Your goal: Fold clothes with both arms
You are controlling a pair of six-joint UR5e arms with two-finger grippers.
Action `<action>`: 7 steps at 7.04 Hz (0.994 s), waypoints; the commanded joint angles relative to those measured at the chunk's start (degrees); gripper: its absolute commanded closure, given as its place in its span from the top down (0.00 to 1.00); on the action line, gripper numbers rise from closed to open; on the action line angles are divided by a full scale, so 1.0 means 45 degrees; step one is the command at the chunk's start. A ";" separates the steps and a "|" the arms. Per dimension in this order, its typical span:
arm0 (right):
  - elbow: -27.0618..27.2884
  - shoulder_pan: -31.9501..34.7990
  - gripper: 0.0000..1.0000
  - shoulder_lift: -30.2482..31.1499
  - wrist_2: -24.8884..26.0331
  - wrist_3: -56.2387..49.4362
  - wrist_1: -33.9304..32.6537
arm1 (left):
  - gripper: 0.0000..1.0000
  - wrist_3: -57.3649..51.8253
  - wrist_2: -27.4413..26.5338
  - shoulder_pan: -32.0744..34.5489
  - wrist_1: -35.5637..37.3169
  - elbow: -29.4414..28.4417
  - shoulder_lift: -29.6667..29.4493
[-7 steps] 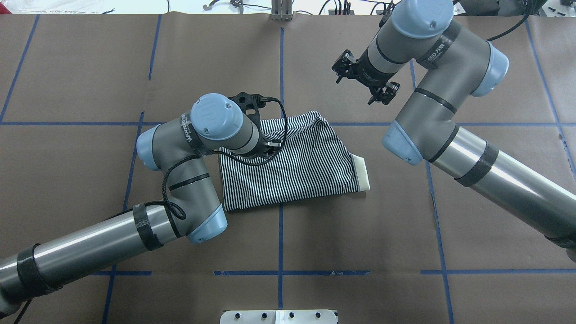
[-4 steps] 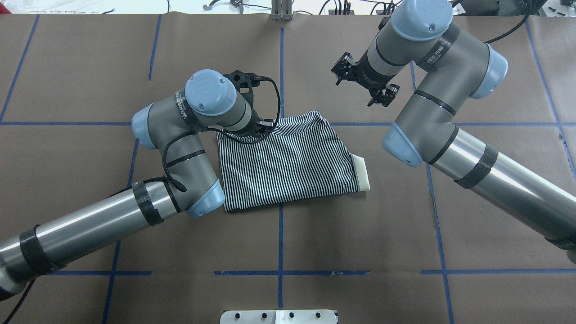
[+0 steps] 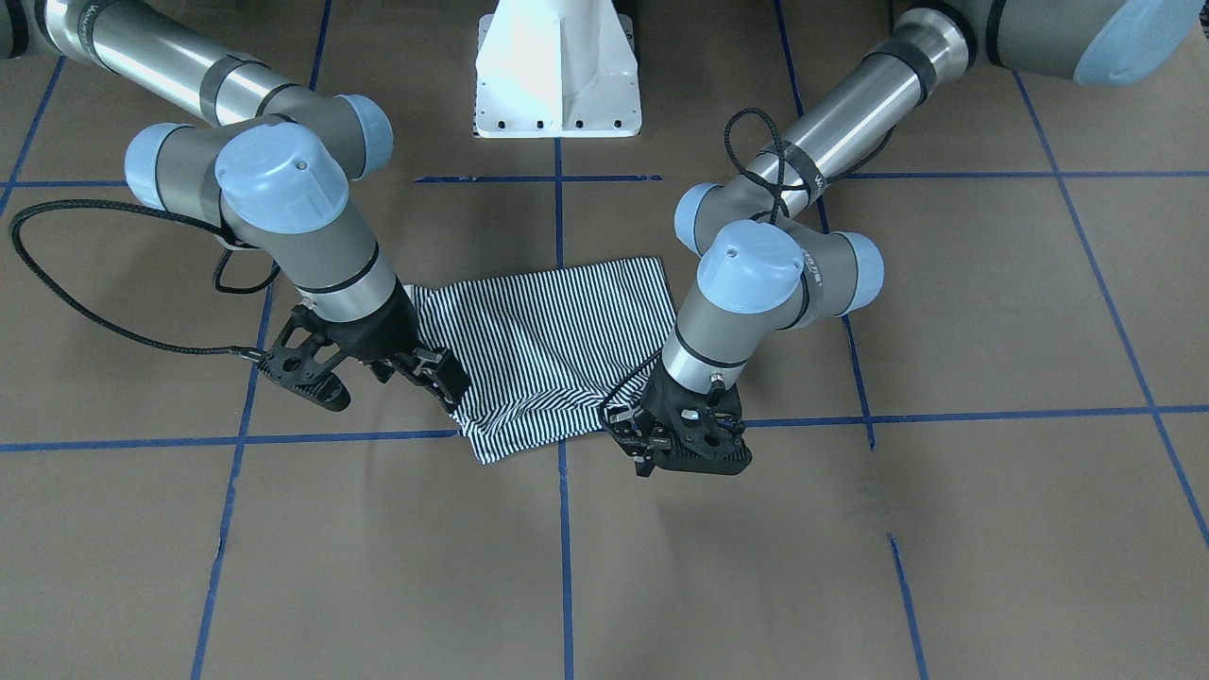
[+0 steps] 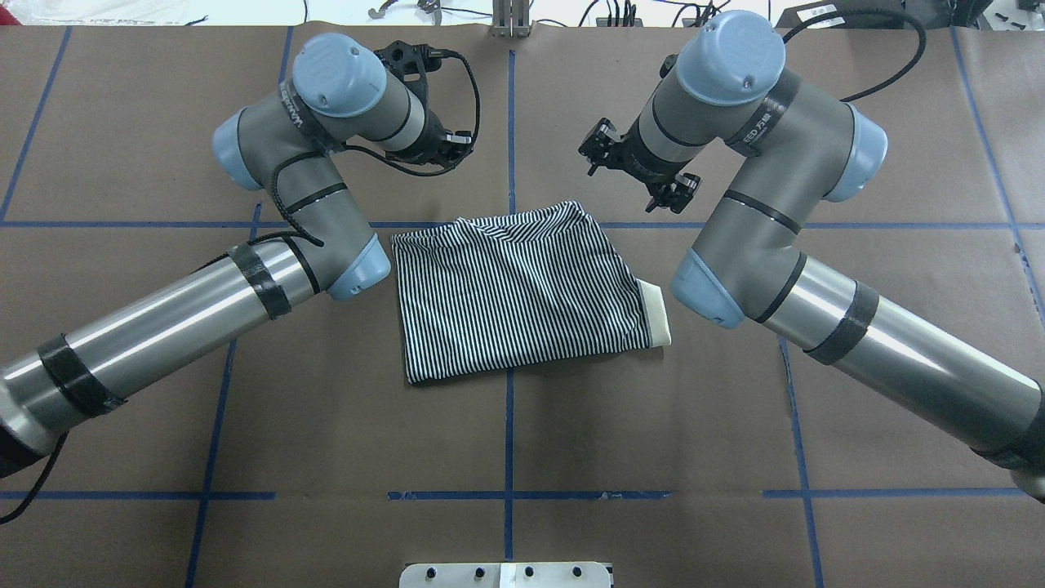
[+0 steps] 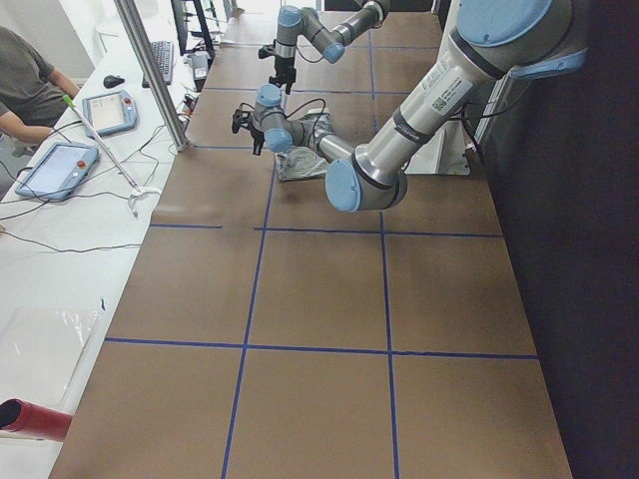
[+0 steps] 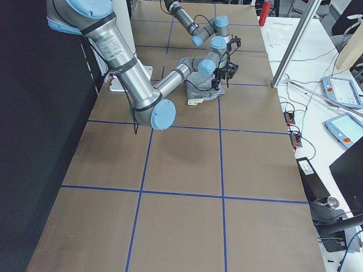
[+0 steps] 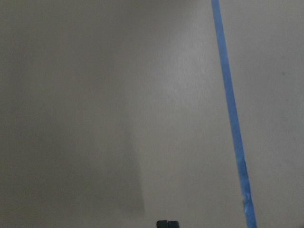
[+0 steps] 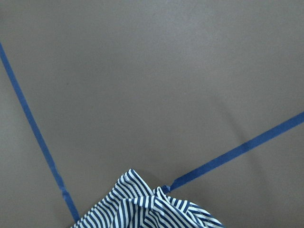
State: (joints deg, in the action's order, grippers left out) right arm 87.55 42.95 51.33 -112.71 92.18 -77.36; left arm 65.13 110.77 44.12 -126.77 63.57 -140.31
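Note:
The striped polo shirt [image 4: 514,294] lies folded into a rough rectangle at the table's middle, its cream collar [image 4: 658,314] poking out on the right side. My left gripper [image 3: 672,446] hovers past the shirt's far-left corner, clear of the cloth. In the left wrist view its pads [image 7: 166,223] meet, with nothing between them. My right gripper [image 4: 635,167] hangs above the table just beyond the shirt's far-right corner [image 8: 147,206]. It holds nothing, and no fingertip shows in its wrist view.
Brown paper with blue tape lines [image 4: 509,425] covers the table. The white pedestal base [image 3: 557,66] stands at the robot's side. A person [image 5: 25,75] sits at a side bench with tablets [image 5: 55,165] and cables.
My left arm has lifted off the shirt's far-left edge and moved just beyond the cloth. The right arm has shifted slightly left. The shirt stays put.

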 commanded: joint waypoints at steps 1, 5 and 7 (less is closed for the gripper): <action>-0.0138 -0.1314 0.99 -0.0292 0.0998 0.0023 -0.0017 | 0.00 -0.0039 0.1028 0.0759 0.0802 0.2069 0.1033; -0.2881 -0.2259 0.00 -0.2139 0.2000 -0.0523 -0.0056 | 0.00 -0.0371 0.1401 0.1328 0.0925 0.5130 0.3600; -0.3673 -0.2027 0.00 -0.2559 0.2000 -0.1086 0.0158 | 0.00 -0.0351 0.1401 0.1328 0.0925 0.5170 0.3620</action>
State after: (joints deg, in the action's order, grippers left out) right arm 73.56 33.23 41.26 -103.76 89.12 -77.12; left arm 63.58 117.07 50.08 -122.62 86.49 -124.30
